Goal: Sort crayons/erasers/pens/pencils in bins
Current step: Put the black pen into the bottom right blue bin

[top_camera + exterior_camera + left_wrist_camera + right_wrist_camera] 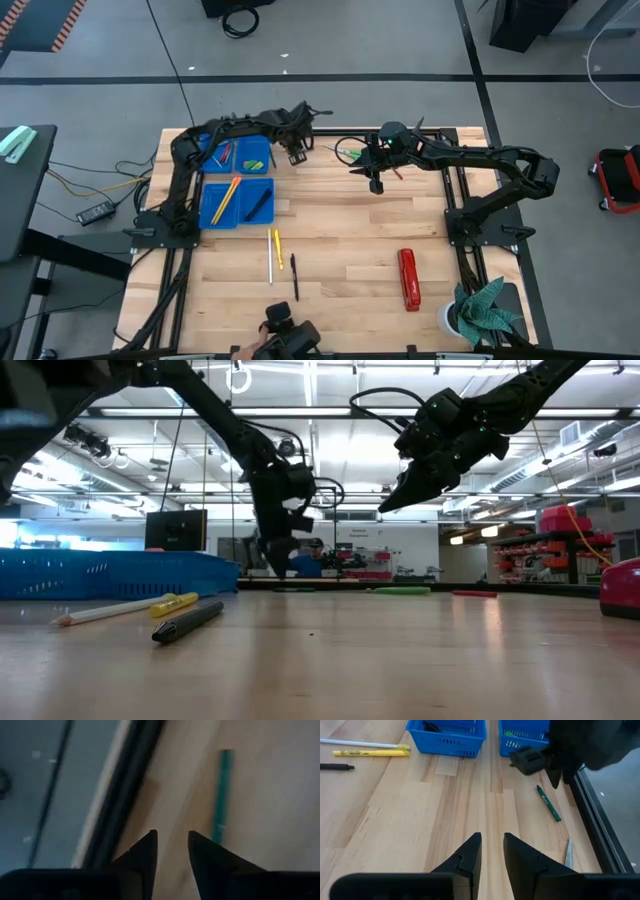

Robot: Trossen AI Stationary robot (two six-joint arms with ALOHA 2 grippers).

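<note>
Start at your left: the four blue bins (238, 182) sit in a two-by-two block by the left arm's base, the far pair holding short red and green crayons (224, 153) and the near pair holding an orange and a yellow pencil (229, 196) in one and a dark pen (259, 204) in the other. Just past the bins' far right corner you have the left gripper (297, 150) hanging close over the table's far edge; in its wrist view the fingers (145, 851) stand a narrow gap apart with nothing between them, and a green stick (220, 795) lies on the wood just beside them. In front of the bins, toward the near edge, a white pencil (270, 258), a yellow pencil (278, 248) and a black pen (294, 276) lie side by side on the bare table (340, 220), none of them touching a bin. Moving right, the right gripper (376, 183) hovers above the table's middle far part, well clear of the wood in the low view; its fingers (470, 854) are likewise a small gap apart and hold nothing. Furthest right, the red stapler (408, 279) lies near the front, with a potted plant (480, 312) at the corner.
</note>
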